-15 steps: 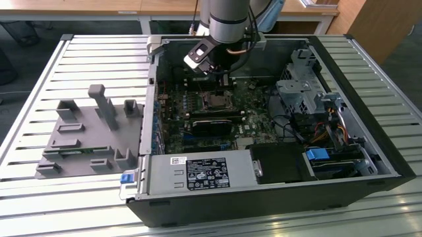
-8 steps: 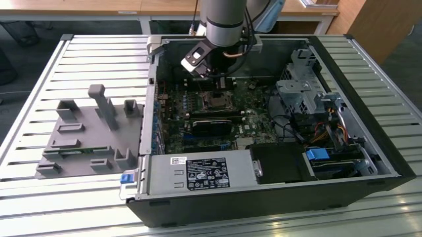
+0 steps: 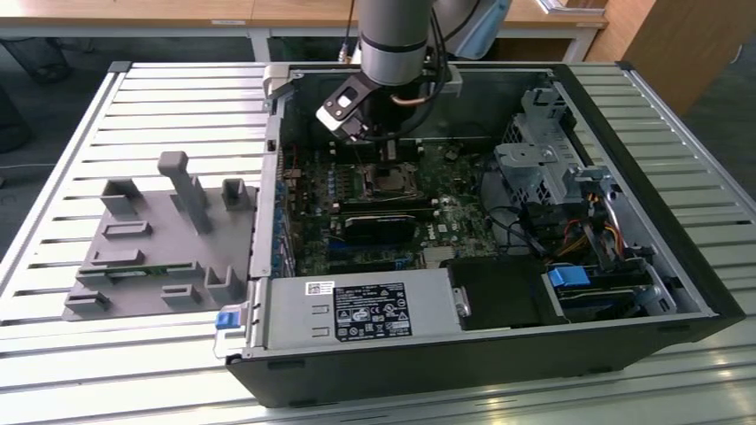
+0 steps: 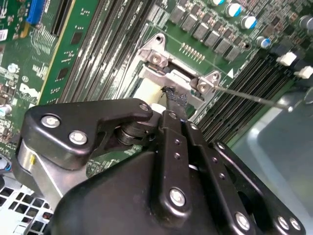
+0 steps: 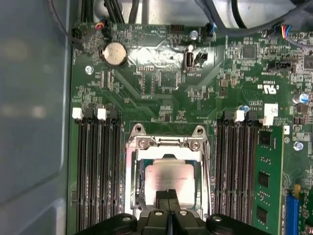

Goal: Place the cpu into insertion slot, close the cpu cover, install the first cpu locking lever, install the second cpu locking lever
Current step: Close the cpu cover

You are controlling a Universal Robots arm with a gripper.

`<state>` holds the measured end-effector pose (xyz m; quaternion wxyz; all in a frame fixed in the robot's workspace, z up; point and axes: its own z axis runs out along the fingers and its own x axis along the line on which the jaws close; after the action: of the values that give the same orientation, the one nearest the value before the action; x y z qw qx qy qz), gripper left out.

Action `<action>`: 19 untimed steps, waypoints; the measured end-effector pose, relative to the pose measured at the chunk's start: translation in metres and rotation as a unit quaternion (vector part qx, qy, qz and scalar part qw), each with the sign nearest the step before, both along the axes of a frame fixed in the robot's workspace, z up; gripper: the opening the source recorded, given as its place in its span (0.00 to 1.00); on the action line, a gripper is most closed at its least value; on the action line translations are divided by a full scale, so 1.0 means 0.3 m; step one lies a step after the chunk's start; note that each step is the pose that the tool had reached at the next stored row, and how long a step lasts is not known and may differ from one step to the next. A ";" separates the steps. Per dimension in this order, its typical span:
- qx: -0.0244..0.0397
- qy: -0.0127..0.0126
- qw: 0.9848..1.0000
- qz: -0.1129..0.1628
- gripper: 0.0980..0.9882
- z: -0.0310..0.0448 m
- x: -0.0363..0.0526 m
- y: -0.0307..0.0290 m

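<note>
An open computer case (image 3: 497,359) lies flat on the slatted surface (image 3: 142,88); the arm reaches down into it, over the green motherboard (image 5: 161,93).

The gripper (image 5: 168,196) stands directly over the socket area. In the first wrist view its two fingers meet along a thin seam, closed together, with nothing seen between them. The tips are at the near edge of the chip; whether they touch it or hover just above cannot be told.

The cpu cover (image 5: 133,176), a thin silvery frame, appears to lie down around the chip, hinged at the edge away from the gripper. The insertion slot (image 5: 142,169) sits between two banks of long memory slots (image 5: 98,171). The cpu (image 5: 168,176) is seated in that slot; its beige metal top shows through the cover's cut-out. In the second wrist view one locking lever (image 4: 249,96), a thin wire rod, runs out from the socket corner; it does not look latched.

Handling, as a judgement:
- The cpu is light, flat and stiff, with a smooth top that offers little purchase; take it by opposite edges only; the pin field beneath would likely bend under any sideways slide.
- The cpu cover is stiff sheet metal on a hinge; press on the frame rim, never on the chip.
- The locking lever is springy wire; hold it near its free, hooked end.
</note>
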<state>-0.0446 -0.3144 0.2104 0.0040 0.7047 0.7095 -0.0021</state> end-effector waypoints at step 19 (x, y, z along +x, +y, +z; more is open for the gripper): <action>0.000 -0.002 1.000 0.000 0.01 -0.035 -0.018 -0.001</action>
<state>-0.0499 -0.3146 0.2000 0.0059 0.7045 0.7097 -0.0008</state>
